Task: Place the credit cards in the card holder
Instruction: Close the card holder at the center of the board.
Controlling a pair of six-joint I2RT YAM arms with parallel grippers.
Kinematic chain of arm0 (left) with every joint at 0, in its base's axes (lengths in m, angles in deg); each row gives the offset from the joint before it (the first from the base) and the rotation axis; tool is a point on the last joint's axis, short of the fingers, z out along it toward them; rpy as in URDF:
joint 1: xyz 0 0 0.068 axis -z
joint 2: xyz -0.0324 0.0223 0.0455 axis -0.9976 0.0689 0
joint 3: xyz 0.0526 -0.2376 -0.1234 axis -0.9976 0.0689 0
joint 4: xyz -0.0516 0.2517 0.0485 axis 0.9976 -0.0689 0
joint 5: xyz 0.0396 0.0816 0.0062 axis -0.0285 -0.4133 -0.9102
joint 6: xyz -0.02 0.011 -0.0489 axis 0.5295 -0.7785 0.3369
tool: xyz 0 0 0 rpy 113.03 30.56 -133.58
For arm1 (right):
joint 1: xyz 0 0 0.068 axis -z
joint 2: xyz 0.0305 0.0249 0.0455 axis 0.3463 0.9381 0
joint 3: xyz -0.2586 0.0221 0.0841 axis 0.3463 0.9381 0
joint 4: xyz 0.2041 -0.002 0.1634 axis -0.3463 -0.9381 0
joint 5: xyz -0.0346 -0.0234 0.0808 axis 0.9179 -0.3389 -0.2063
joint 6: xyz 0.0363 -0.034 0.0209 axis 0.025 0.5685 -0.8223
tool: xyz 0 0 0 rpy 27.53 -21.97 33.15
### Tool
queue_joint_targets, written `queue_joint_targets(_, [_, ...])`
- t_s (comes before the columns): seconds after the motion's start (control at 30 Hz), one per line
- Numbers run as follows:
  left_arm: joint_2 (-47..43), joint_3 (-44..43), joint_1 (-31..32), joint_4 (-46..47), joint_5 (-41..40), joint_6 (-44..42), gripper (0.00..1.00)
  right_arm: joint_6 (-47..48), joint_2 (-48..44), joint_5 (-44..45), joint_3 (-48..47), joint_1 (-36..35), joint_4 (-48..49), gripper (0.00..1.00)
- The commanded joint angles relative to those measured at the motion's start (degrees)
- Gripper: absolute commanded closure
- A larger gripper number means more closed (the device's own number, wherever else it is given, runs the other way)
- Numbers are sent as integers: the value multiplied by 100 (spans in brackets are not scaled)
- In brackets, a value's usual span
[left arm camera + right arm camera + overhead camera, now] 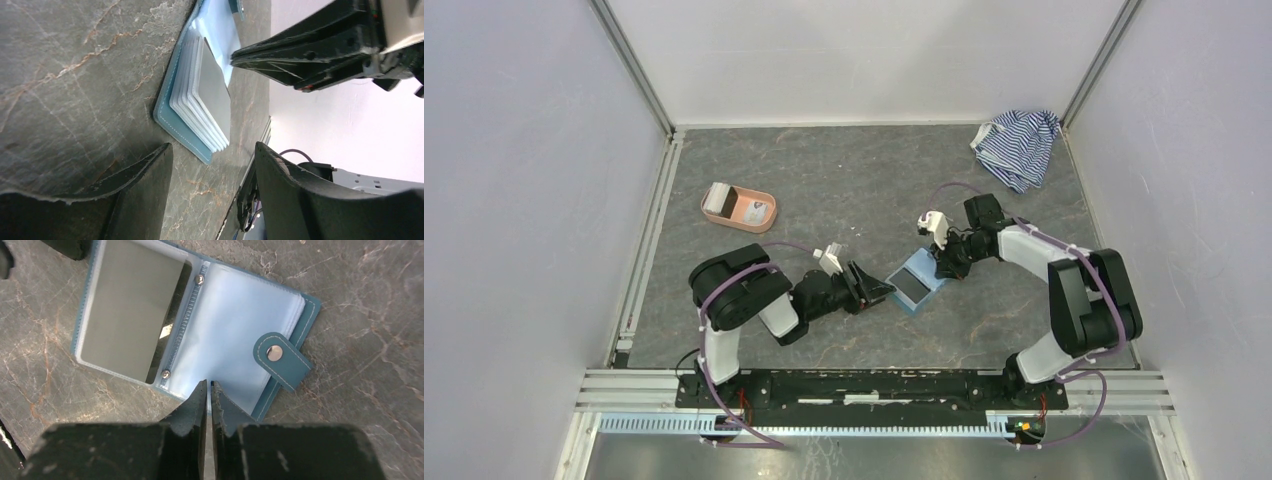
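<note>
Only overhead shows the tray [773, 211] beyond card holder [917, 283].

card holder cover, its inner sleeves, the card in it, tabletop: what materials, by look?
Card holder cover: teal leather or faux leather, matte, with light stitching along the edge and a shiny metal snap.
Sleeves: clear soft plastic, glossy, showing glare and wrinkles.
Card: grey with a brushed-metal look; could be printed plastic.
Tabletop: dark veined marble pattern, possibly laminate.

L claw [879, 290], R claw [944, 272] flanking wallet [916, 283]
</note>
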Motion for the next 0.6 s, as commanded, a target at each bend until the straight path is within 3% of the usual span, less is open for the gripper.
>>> queue_joint_targets(0.0, [-385,141,28,-512,-276,-214,31,-46,-866,-52,114,25,223,86])
queue_joint_targets(0.07, [-656,301,28,-601,-462,-444,18,105,-1287,-454,262,32,317,80])
queue_joint_targets(0.13, [-1026,340,27,-1066,-612,-731,16,449,-1595,-1080,454,28,325,74])
queue_joint_targets(0.27, [-1862,255,28,-2181,-961,-1216,16,804,-2124,-1559,979,-125,733,51])
queue_joint_targets(0.37, [-2618,362,28,-2775,-1458,-1440,12,349,-2377,-806,1305,-607,1297,38])
queue_joint_targets(0.5, [-3229,422,28,-3208,-1717,-1455,1,-230,-2075,-22,1280,-1114,1450,34])
queue_joint_targets(0.57, [-3254,386,28,-3198,-1644,-1331,0,-411,-1899,588,1226,-1495,1558,29])
